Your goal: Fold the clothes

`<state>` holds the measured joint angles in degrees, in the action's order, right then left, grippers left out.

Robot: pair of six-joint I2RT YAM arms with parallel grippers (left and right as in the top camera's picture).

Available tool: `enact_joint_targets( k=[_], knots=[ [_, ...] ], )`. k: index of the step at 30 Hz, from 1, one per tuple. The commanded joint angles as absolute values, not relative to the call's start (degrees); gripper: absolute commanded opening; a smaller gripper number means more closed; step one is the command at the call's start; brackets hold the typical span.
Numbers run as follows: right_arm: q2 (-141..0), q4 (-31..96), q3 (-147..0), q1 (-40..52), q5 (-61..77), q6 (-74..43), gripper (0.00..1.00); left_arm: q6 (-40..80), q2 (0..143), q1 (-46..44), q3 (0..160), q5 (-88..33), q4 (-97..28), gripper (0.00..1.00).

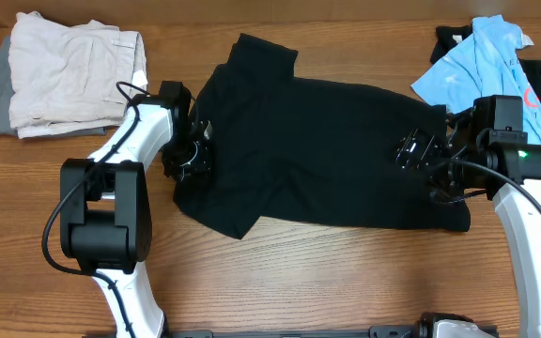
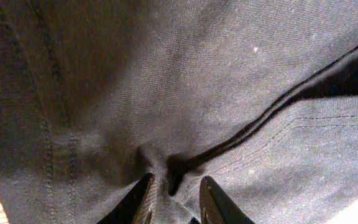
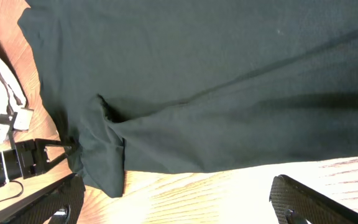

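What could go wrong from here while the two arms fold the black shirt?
1. Only a small pucker of the black shirt sits between the fingers of the left gripper. It may slip out, or only one layer may rise.
2. The right gripper is open and holds nothing. A lift from one side alone would probably drag and wrinkle the cloth.
3. The light blue polo lies close to the right gripper and could get snagged.
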<state>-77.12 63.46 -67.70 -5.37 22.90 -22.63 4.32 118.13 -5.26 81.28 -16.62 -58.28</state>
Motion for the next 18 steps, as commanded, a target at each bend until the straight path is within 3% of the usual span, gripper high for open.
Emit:
enact_joint_targets(
  k=[1,18],
  knots=[
    [-76.7,63.2,-68.3,-5.3,22.5,-22.2,1.00,4.3,118.8,-5.7,82.3,-16.1,-57.9,0.27],
    [-76.7,63.4,-68.3,-5.3,22.5,-22.2,1.00,4.3,118.8,-6.5,81.1,-17.8,-57.6,0.18]
  ],
)
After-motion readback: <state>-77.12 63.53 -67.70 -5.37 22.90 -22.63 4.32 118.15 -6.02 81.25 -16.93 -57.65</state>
